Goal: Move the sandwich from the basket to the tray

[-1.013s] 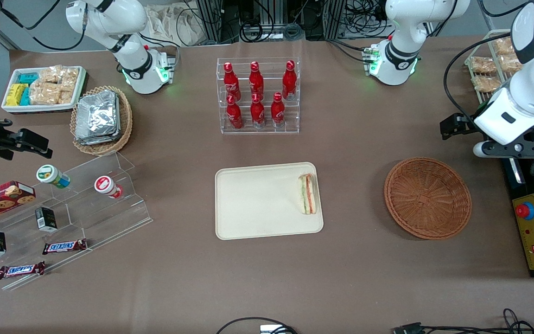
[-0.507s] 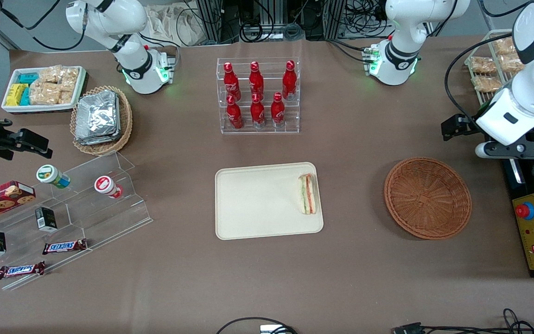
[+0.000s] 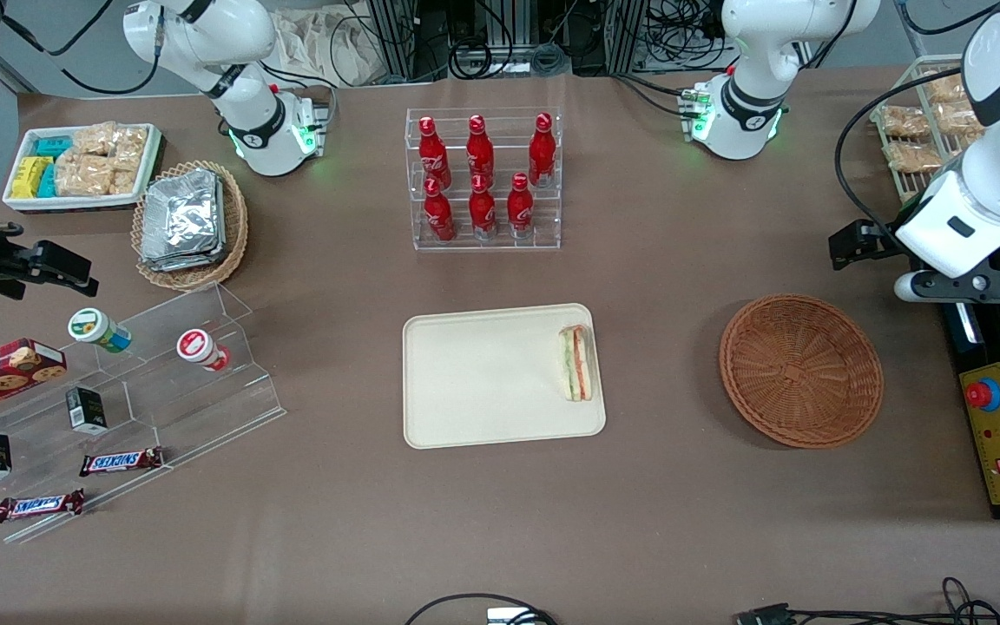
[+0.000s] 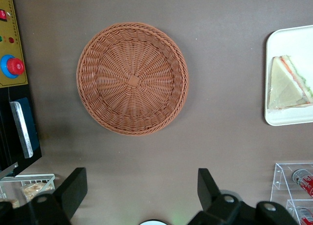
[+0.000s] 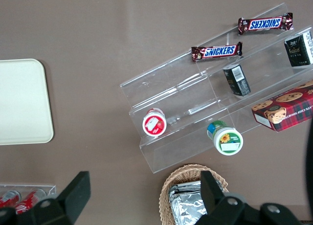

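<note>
A: Where does the sandwich sit?

B: On the tray, close to the rim on the working arm's side, standing on edge with its filling layers showing. The basket holds nothing, so the placing looks already done.

A: And the claw?

B: It hangs above the counter near the basket, fingers spread wide with nothing between them.

A: How would the sandwich handle, if it needed a grip?

B: Probably light and soft. It appears to sit in a clear wrap, which may be slippery. Squeezing hard would likely crush the bread. The safer hold seems to be across the two flat bread faces near the thick end, with gentle closing.
</note>
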